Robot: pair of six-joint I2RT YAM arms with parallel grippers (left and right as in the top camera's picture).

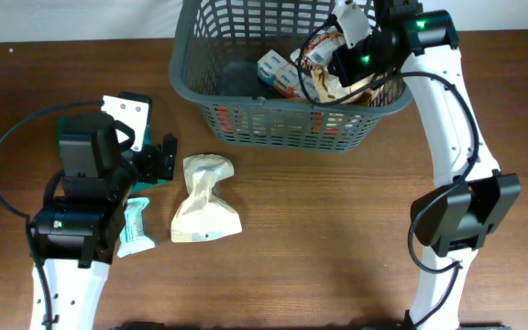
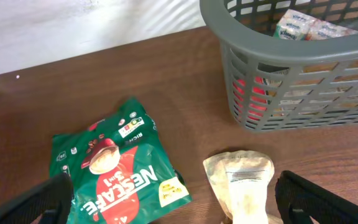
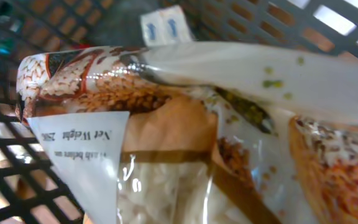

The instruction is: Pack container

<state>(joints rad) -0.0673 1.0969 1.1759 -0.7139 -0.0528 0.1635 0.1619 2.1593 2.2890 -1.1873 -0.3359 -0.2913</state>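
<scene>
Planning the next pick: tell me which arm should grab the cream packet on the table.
Left. The left gripper stands open high above the table. The right gripper is far off over the container and shut on a grain packet.

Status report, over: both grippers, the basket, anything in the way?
Left gripper open above table. Right gripper shut on grain packet inside basket. Beige packet lies unpacked; nothing blocks basket.

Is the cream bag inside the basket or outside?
Outside: the cream bag lies on the table, in front of the basket's slotted wall.
</scene>
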